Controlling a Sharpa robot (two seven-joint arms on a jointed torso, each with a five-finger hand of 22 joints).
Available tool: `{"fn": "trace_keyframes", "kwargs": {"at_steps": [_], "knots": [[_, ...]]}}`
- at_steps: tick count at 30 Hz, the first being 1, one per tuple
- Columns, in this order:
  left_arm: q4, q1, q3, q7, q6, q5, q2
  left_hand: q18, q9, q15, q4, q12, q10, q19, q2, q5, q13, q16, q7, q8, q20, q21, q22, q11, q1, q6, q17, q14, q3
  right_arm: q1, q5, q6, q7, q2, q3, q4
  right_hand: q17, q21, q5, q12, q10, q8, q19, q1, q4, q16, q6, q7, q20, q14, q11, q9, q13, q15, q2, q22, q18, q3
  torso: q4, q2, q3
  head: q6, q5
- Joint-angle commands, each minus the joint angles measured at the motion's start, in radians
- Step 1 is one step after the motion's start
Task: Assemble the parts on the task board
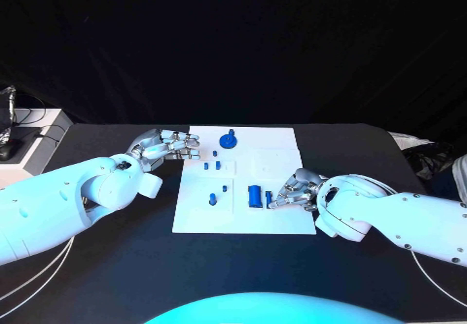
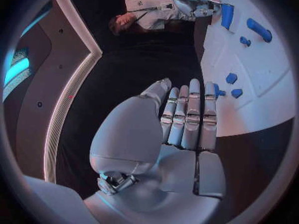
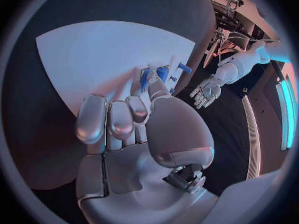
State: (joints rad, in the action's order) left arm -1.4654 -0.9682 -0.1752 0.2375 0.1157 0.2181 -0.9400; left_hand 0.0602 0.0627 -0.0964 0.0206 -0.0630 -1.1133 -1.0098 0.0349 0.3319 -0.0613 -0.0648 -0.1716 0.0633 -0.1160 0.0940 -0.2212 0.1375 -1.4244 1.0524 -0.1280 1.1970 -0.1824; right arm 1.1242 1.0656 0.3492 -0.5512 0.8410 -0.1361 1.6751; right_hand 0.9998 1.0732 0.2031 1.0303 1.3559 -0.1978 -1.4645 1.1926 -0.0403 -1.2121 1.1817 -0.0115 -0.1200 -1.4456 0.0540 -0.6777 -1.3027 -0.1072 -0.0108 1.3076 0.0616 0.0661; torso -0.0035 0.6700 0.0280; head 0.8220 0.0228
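Right hand [image 1: 295, 188] fingers pinch a blue part [image 1: 270, 198]; left hand [image 1: 163, 147] fingers extended, holding nothing.

The task board [image 1: 277, 158] looks like a flat matt white plate, smooth all over, and the parts [image 1: 255, 196] on it read as smooth blue plastic with a bit of shine. Table [image 1: 117, 250] is plain matt black. Both the left hand [image 1: 163, 147] and right hand [image 1: 295, 189] have that silvery metallic finish, while the arm shells [image 1: 59, 202] are glossy white plastic.
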Motion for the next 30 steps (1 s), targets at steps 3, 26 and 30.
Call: {"fn": "trace_keyframes", "kwargs": {"at_steps": [3,26,30], "knots": [[-0.003,0.000,-0.001,0.007,-0.015,-0.002,0.000,-0.018,0.001,-0.003,0.002,0.003,0.005,0.007,0.002,0.004,0.001,0.002,0.000,0.001,-0.001,-0.005,0.001,-0.001,0.002,-0.007,-0.001,-0.007,-0.006,-0.003,0.049,0.013,-0.017,-0.004,-0.001,-0.008,0.001,0.002,0.006,-0.003,0.003,-0.005,-0.054,0.004,-0.005,0.006,-0.005,0.004,-0.005,-0.002,0.006,-0.001,-0.002,-0.006,-0.006,0.146,-0.001,0.002,0.0002,0.000,0.0006,0.000,-0.001],[-0.002,0.000,-0.001,0.006,-0.016,-0.002,-0.001,-0.018,0.001,-0.003,0.002,0.003,0.005,0.007,0.002,0.004,0.001,0.003,-0.001,0.001,-0.001,-0.005,0.001,-0.001,0.004,-0.007,0.000,-0.008,-0.006,-0.007,0.084,0.006,-0.015,-0.010,-0.001,-0.013,0.007,0.005,-0.021,-0.002,0.006,-0.011,-0.055,0.006,-0.007,0.005,-0.004,0.006,-0.007,-0.002,0.007,0.010,-0.005,-0.007,0.013,0.147,-0.002,-0.062,-0.0001,0.000,-0.0003,0.002,-0.001],[-0.002,0.000,-0.001,0.006,-0.016,-0.002,0.000,-0.018,0.001,-0.003,0.002,0.003,0.005,0.007,0.002,0.004,0.001,0.003,-0.001,0.001,-0.001,-0.005,0.001,-0.001,0.004,-0.007,0.000,-0.008,-0.006,-0.008,0.082,0.001,-0.015,-0.010,-0.001,-0.013,0.007,0.004,-0.024,-0.003,0.005,-0.014,-0.054,0.001,0.004,0.006,-0.004,0.005,-0.007,-0.002,0.007,0.010,-0.006,-0.006,0.028,0.147,-0.002,-0.077,0.0001,0.000,0.0000,0.002,-0.001]]}}
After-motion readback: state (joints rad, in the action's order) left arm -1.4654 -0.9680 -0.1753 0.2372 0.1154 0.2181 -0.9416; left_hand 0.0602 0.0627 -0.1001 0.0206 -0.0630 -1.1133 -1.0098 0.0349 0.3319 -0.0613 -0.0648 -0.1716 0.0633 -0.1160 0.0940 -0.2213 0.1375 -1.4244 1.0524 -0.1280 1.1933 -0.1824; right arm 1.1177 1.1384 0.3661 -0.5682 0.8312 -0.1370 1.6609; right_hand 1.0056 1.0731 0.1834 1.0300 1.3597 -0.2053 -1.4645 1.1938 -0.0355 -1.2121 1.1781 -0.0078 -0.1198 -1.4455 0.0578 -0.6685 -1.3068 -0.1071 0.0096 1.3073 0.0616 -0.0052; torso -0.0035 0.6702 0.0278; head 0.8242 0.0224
